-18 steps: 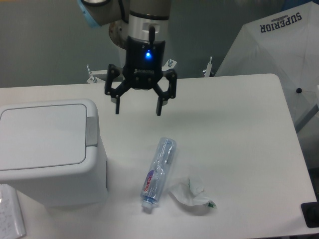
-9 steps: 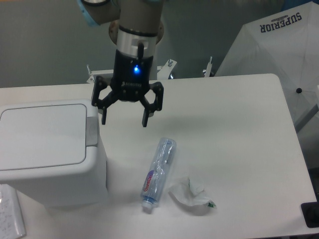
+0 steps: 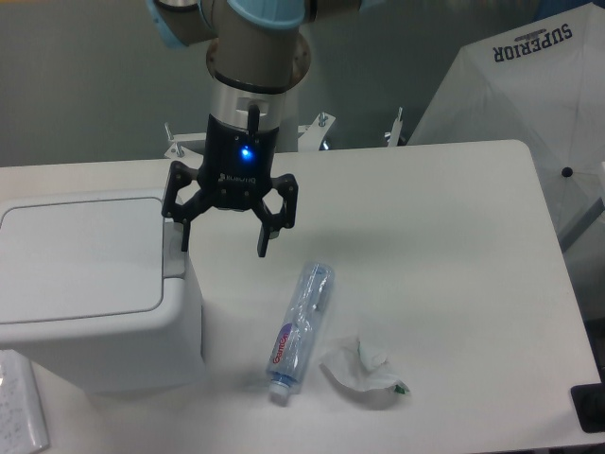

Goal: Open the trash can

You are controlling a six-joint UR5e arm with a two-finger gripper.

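Sliding left and dropping lower, the gripper [image 3: 224, 242] has closed the gap on the bin [image 3: 99, 288] since a second ago, and now its left finger hangs right at the bin's right edge. Jaws spread wide, nothing held between them. The bin sits at the table's [image 3: 444, 236] left side, near the front, far and away the biggest thing out there: boxy, white, rounded corners, flat lid [image 3: 80, 253] shut flush, with the grey tab [image 3: 174, 248] on its right rim. That tab is the target, I'd say. To do this well, the arm wants to come a touch further left so a fingertip sits squarely over the tab, then press straight down, firm and short; off-centre, it could skid off the edge or nudge the whole bin. Closing the fingers first might give a steadier push. Lying clear of the action near the front of the table: a crushed bottle [image 3: 300, 325] and a scrap of wrapper [image 3: 363, 369] just beside it.
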